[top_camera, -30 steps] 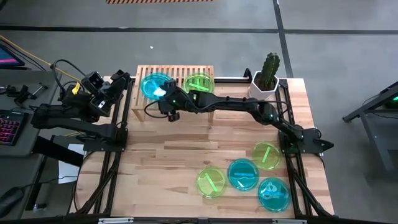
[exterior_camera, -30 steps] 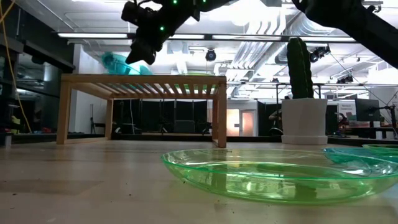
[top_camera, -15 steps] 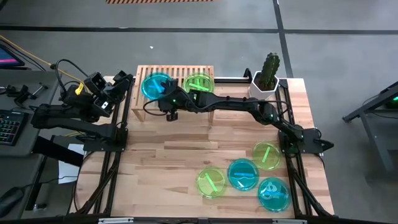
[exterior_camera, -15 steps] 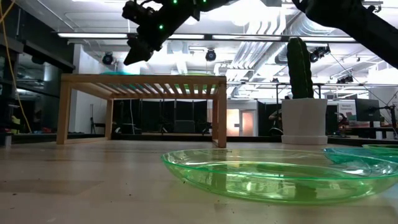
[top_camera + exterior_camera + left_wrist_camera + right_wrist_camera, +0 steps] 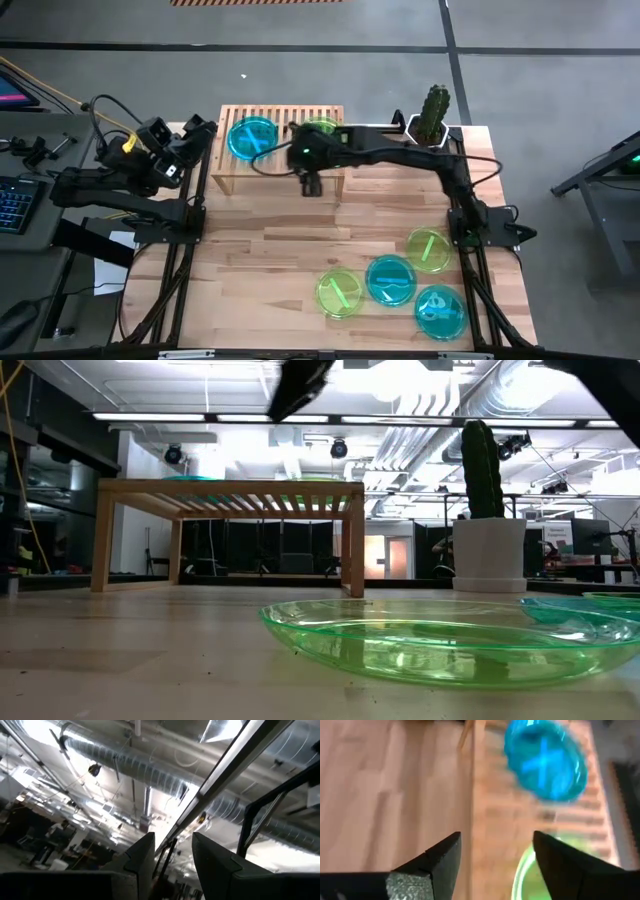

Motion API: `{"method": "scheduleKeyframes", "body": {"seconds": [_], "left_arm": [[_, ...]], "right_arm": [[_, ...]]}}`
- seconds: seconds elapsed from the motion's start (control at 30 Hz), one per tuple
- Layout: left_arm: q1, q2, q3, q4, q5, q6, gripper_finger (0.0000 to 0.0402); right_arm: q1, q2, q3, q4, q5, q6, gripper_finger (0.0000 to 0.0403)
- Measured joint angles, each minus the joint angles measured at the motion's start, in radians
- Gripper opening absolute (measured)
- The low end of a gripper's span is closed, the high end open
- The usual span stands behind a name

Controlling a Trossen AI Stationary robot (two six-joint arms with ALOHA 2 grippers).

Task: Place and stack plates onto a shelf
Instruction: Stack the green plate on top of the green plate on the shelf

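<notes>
The right gripper point(image 5: 495, 865), jaws wide and empty, hung over the shelf point(image 5: 282, 112), its arm hiding most of the green plate point(image 5: 322, 128) beside the blue plate point(image 5: 251, 137); the left gripper point(image 5: 172, 865) pointed ceilingward, parted, empty.

Grey concrete floor point(image 5: 520, 30) surrounds the table; silver ceiling ducts point(image 5: 150, 770) and strip lights overhead.

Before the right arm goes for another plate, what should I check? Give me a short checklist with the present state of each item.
1. Right gripper empty, fingers apart: ok.
2. Round translucent cyan-blue plate lies flat on the low light-wood slatted shelf: ok.
3. Yellow-green translucent plate on the shelf beside it, partly hidden by the arm: cannot tell.
4. Four plates on the table, nearest the yellow-green one, reachable: ok.
5. Left gripper waits at the table's left edge: ok.
</notes>
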Motion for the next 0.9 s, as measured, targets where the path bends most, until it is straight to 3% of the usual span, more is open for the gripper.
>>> {"method": "scheduleKeyframes", "body": {"seconds": [0.17,0.3,0.63,0.77,0.9], "left_arm": [[0.000,0.009,0.000,-0.095,-0.001,0.007,0.0121],[0.000,0.020,0.000,-0.188,-0.001,-0.002,0.0121],[0.000,0.146,-0.004,-0.399,0.033,0.101,0.0121],[-0.001,0.240,-0.006,-0.365,0.124,0.104,0.0121],[-0.001,0.316,-0.007,-0.360,0.152,0.047,0.0121]], "right_arm": [[0.018,-0.125,-0.035,-0.179,-0.002,0.085,0.0231],[0.047,-0.295,-0.250,-0.153,0.000,0.164,0.0231],[0.176,-0.889,-1.142,0.461,0.022,0.662,0.0231],[0.228,-1.045,-1.345,0.724,0.026,0.809,0.0231],[0.258,-1.137,-1.442,0.863,0.082,0.866,0.0231]]}}
